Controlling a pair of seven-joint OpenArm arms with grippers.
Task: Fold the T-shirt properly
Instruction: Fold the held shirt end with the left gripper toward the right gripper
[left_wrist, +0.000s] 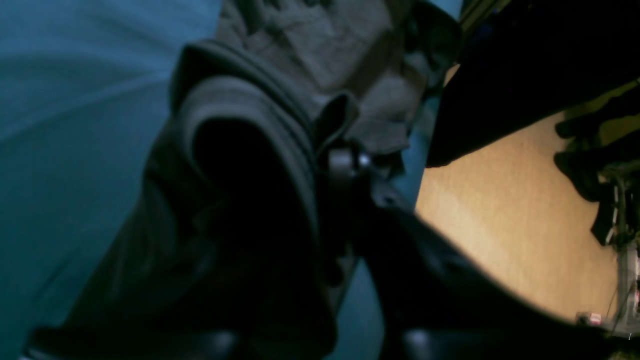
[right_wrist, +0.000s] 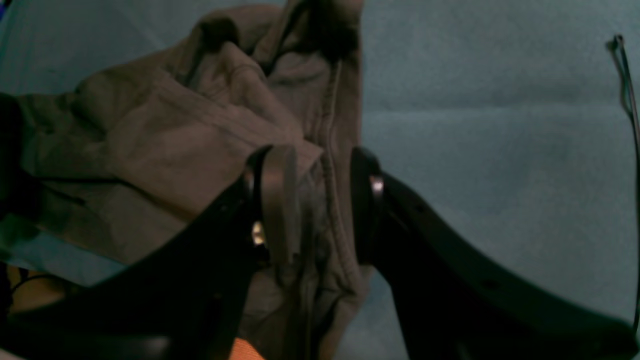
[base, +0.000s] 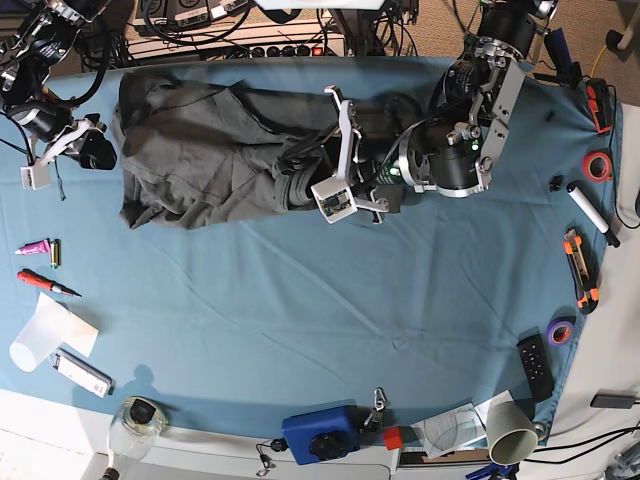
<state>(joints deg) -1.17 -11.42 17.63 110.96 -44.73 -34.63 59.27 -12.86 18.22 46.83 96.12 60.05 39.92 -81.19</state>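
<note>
Starting at the left wrist camera, everything is blurred and dark. The T-shirt (left_wrist: 320, 55) fills the middle, and a thick fold of it with a ribbed edge drapes over one side of the left gripper (left_wrist: 320, 175). One dark finger (left_wrist: 440, 270) rises from the lower right of that fold. The other is hidden under cloth, and this gripper stands nearly shut, but I cannot tell whether it pinches anything. The blue tablecloth (left_wrist: 75, 150) lies left of the shirt and a bare wooden floor (left_wrist: 520, 215) shows to its right.

From the right wrist camera, the right gripper (right_wrist: 322, 200) sits above the shirt's edge. Its two fingers (right_wrist: 280, 200) stand apart, and a stitched hem lies well below the gap between them. Crumpled grey cloth spreads up and left from there.

From the base camera, the T-shirt lies bunched lengthwise along the far side of the tablecloth. The left gripper reaches into its crumpled end nearer the table's middle, and the right gripper is at the opposite end. A red screwdriver (base: 40, 283) lies below the shirt, well apart. An orange tape roll (base: 597, 163) lies far off beyond the left arm.
</note>
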